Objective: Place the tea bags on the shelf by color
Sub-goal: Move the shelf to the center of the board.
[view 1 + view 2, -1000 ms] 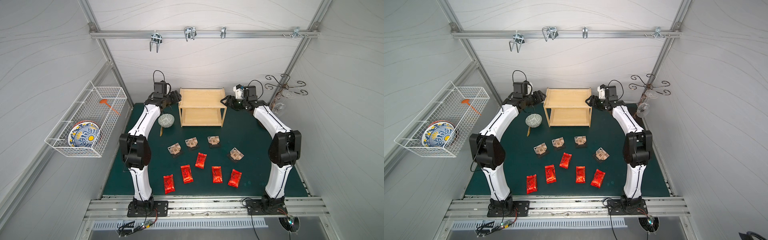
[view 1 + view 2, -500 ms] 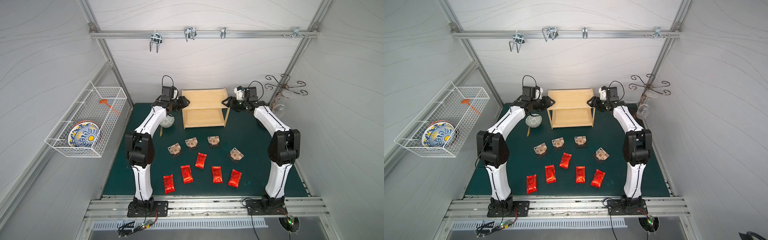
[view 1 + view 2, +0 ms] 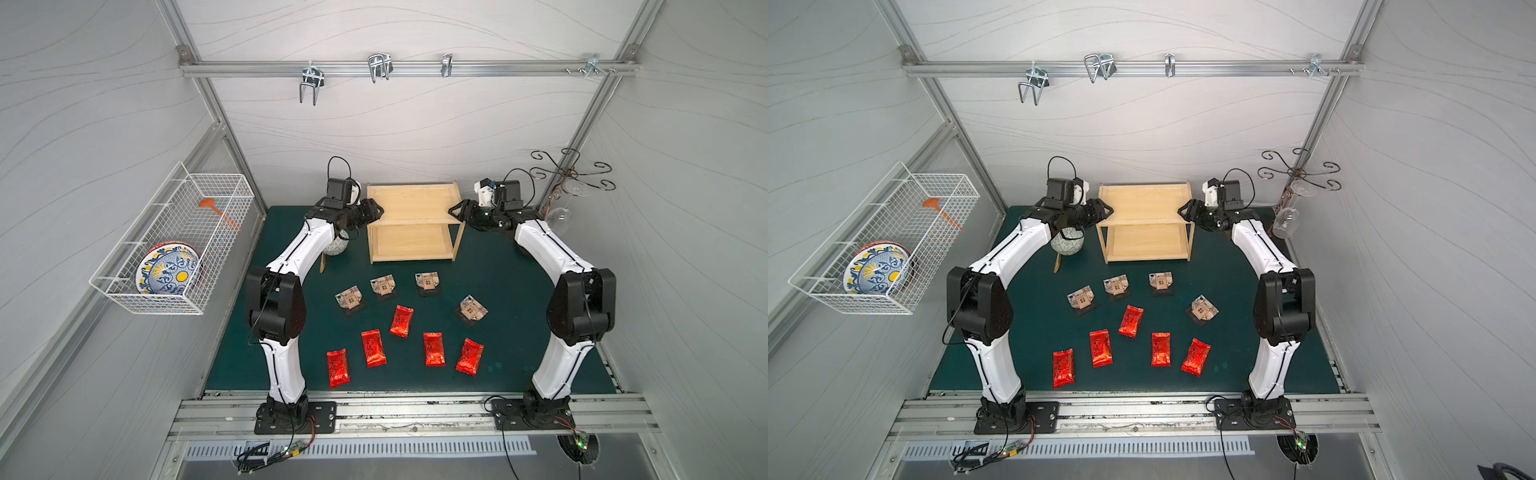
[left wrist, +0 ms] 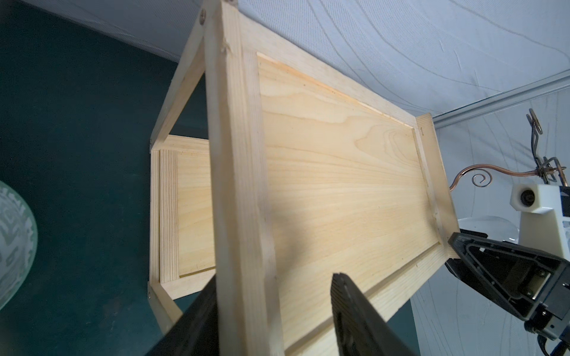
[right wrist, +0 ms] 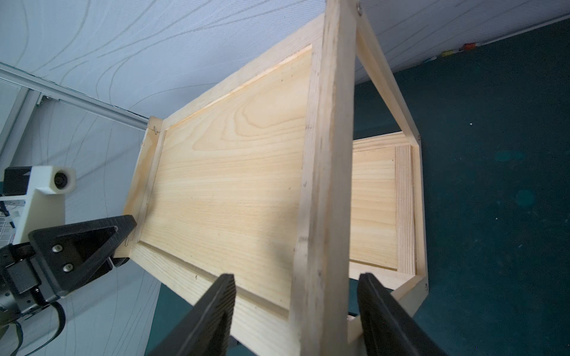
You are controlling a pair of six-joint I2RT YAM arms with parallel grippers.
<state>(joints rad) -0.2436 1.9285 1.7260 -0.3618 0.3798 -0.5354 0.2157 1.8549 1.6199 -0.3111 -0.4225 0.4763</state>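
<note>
Both shelf (image 3: 411,203) end rims between jaws: left pincer (image 3: 377,210), right pincer (image 3: 455,210)

We see white quilted walls (image 3: 415,124), an aluminium rail (image 3: 249,70) with hooks (image 3: 379,68), a wire basket (image 3: 166,305) on one wall, and a green table (image 3: 507,274).

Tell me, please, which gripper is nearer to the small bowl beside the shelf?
Left. The left gripper sits at the shelf end beside the bowl; the right gripper is at the shelf's opposite end.
</note>
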